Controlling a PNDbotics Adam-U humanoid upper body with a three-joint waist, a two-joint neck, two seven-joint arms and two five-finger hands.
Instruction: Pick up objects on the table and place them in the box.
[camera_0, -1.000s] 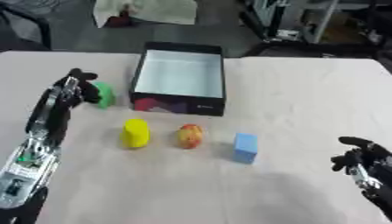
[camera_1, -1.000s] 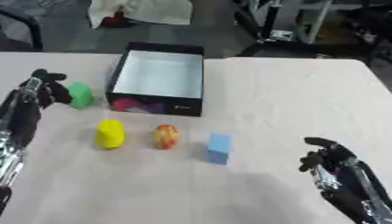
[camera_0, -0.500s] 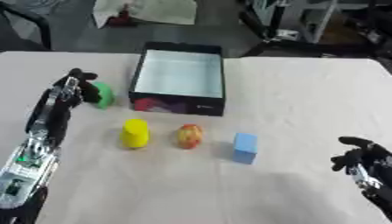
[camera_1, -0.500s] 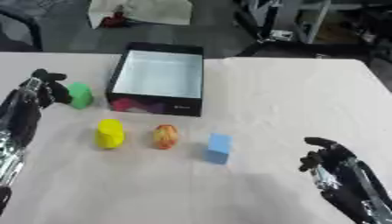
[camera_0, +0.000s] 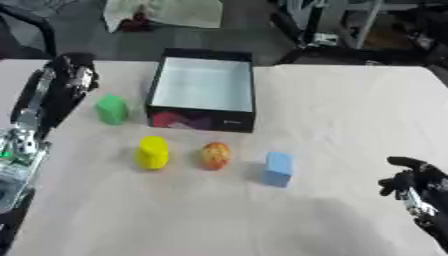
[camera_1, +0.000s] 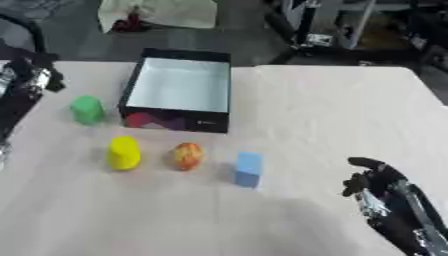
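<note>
Meanwhile left hand (camera_0: 72, 75) hangs beside green block (camera_0: 111, 109), apart.

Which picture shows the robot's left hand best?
The left eye view: the left hand shows whole, above the green object. In the right eye view it sits at the picture's left edge, partly cut off.
</note>
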